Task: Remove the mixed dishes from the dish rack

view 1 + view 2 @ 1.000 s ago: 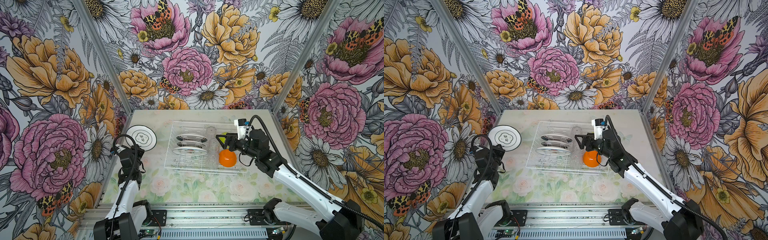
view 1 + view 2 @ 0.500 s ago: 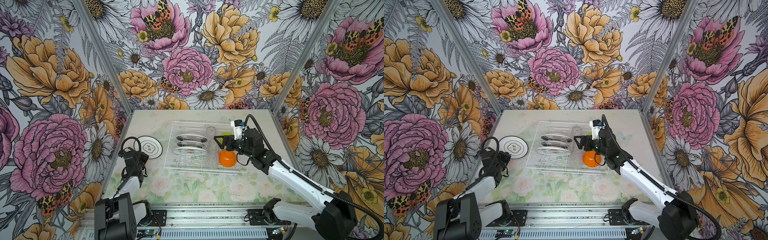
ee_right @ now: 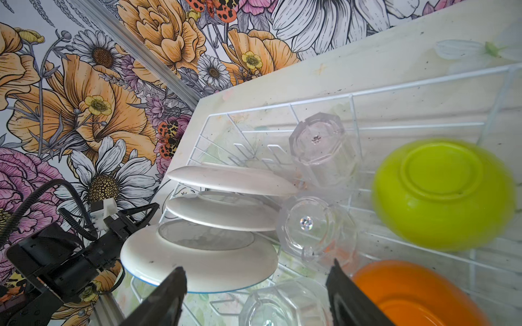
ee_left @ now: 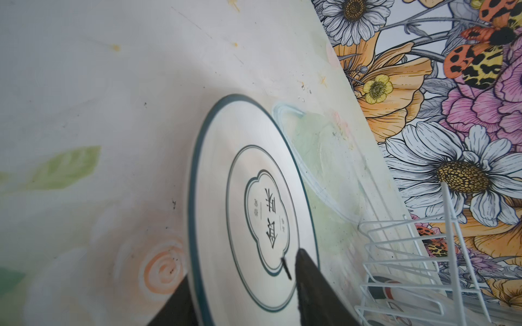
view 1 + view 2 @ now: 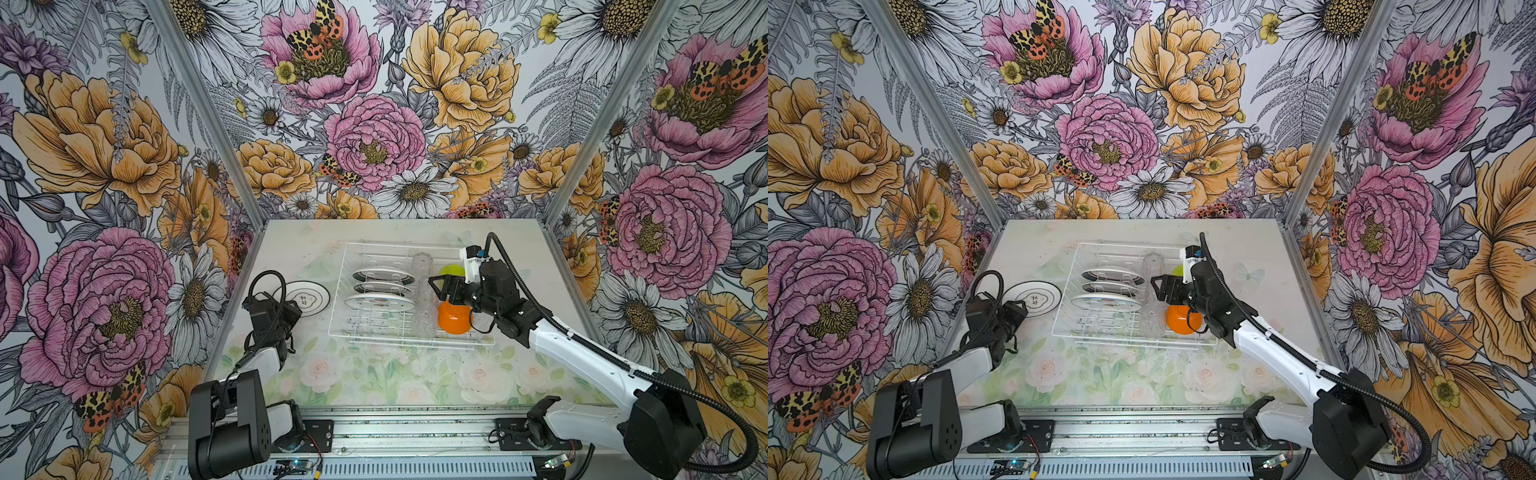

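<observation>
Dish rack (image 5: 390, 244) sits on the table (image 5: 374, 386) with 3 plates (image 5: 379, 301), 3 tumblers (image 3: 313, 225) and 2 bowls (image 5: 455, 318) inside. Right gripper (image 3: 257, 265) hovers above the tumblers, jaws wide, empty. Left gripper (image 4: 243, 265) has jaws closed on the teal-rimmed plate (image 5: 305, 297) beside the rack

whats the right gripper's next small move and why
Probably lower the right gripper: its jaws stand open, empty, above a clear plastic tumbler in the white wire dish rack, between a round white plate and an orange bowl.

Floral wallpaper (image 5: 374, 141) covers the three walls. The tabletop (image 5: 374, 382) carries a pale rose print, evenly lit.
</observation>
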Motion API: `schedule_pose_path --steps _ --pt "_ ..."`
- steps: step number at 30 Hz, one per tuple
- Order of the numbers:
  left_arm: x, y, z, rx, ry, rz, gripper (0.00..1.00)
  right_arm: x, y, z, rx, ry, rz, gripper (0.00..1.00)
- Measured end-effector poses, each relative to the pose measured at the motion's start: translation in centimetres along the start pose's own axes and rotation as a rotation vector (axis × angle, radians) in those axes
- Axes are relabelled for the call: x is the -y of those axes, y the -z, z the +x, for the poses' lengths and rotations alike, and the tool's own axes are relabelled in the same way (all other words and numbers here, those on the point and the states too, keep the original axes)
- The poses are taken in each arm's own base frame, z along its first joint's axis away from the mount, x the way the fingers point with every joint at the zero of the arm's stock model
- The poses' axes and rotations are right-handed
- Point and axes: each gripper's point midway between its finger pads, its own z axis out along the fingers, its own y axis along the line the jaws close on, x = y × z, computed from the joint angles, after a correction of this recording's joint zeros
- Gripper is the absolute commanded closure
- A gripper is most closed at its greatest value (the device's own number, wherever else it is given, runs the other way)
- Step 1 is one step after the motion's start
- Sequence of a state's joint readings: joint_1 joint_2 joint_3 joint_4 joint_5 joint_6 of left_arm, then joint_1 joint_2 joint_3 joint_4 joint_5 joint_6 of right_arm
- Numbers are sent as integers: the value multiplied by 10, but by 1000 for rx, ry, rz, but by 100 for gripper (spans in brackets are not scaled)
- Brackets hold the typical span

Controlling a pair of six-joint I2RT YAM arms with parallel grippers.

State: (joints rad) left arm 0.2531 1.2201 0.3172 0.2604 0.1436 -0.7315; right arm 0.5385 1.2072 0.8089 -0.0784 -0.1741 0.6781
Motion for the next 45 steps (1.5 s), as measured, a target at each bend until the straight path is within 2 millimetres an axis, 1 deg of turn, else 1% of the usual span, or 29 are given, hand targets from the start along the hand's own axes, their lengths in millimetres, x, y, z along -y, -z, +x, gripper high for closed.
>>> schedule_pose_path --steps 3,5,6,7,13,18,22,25,27,30,33,38,42,45 --pt "-2 0 2 -7 -8 -7 21 4 -1 3 -1 -11 16 21" --pt "-2 0 2 -9 -13 -9 10 5 -1 3 1 -13 21 21" --pt "-2 0 2 -8 -14 -8 3 5 -1 3 2 -13 22 21" --pt "-2 0 2 -8 -14 -8 1 5 -1 3 3 -13 22 21" --pt "-1 3 1 -6 -19 -7 1 6 -4 5 -7 -14 25 22" --pt "4 8 -4 15 -23 6 1 6 -12 18 -49 -6 30 21" --pt "-3 8 1 0 -14 -24 1 1 -15 30 -88 26 25 22" --pt "-7 9 4 -14 0 -40 1 -5 -19 34 -108 60 17 22" --pt "-5 10 6 -18 1 -38 1 -10 -21 34 -115 79 10 22" --pt "5 16 6 -16 -9 -8 1 -18 -25 34 -124 117 -4 23" --pt "20 21 9 -27 -22 47 1 -29 -29 36 -135 162 -26 24" --pt "43 25 41 -129 -47 119 1 -50 -34 45 -175 261 -75 26" --pt "66 39 55 -164 -90 185 2 -65 -33 51 -192 328 -114 26" --pt "88 55 54 -145 -139 239 1 -69 -33 57 -206 368 -124 28"
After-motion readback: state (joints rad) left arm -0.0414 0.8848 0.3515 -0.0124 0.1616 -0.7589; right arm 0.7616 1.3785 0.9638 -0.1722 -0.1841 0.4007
